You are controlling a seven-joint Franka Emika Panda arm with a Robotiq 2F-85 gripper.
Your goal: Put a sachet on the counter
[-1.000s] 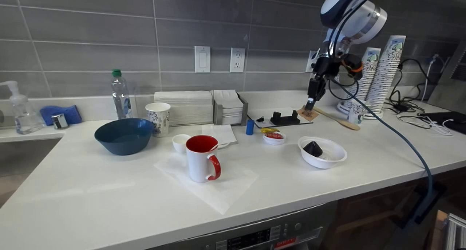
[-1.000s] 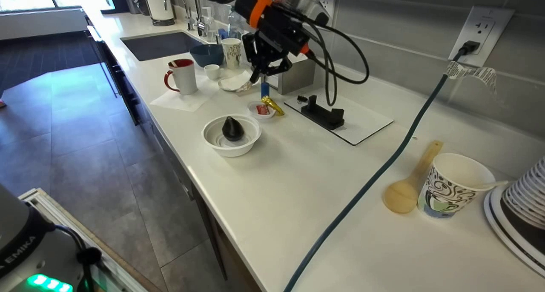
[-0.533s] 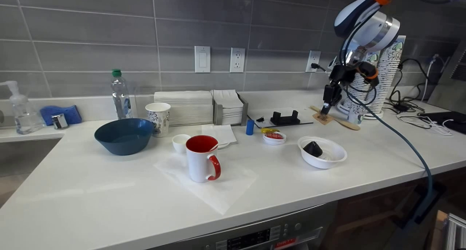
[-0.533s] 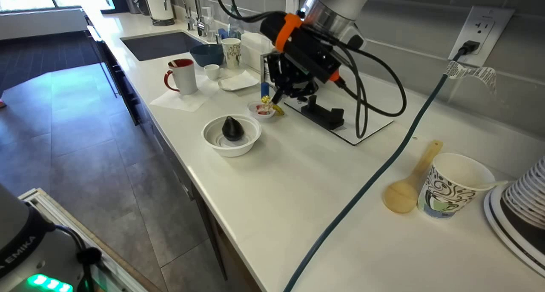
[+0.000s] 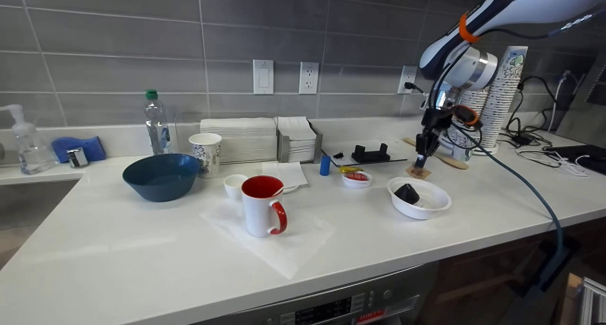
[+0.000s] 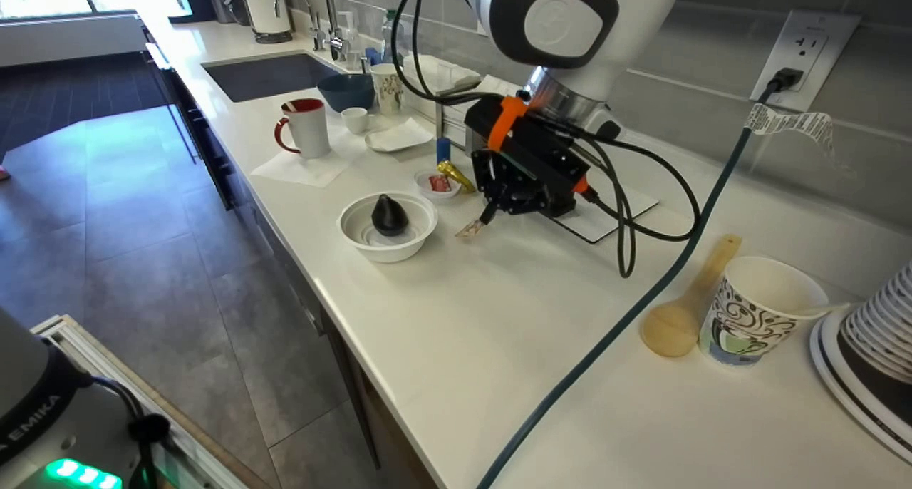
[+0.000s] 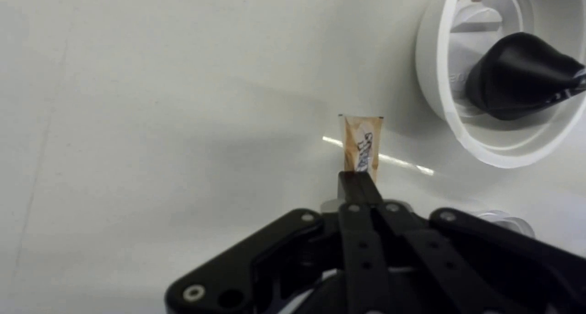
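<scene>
You've got one brown sachet [image 7: 355,142], one gripper [image 7: 359,180], one surface [image 5: 118,258], and here you count one teal bowl [image 5: 161,187], one big white bowl [image 5: 419,213], one red-handled mug [image 5: 257,215], two loose paper cups [image 6: 390,91] [image 6: 748,321], two cup stacks [image 5: 473,100] [image 5: 503,95], one wooden spoon [image 6: 672,325], one sponge [image 5: 93,148]

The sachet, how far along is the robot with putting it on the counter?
Done: the pickup, since the gripper is closed on the sachet in the wrist view. Under way: the placing, with the sachet held over the counter; whether they touch is unclear. Left: letting go, probably after lowering it, as the gripper isn't open yet.
</scene>
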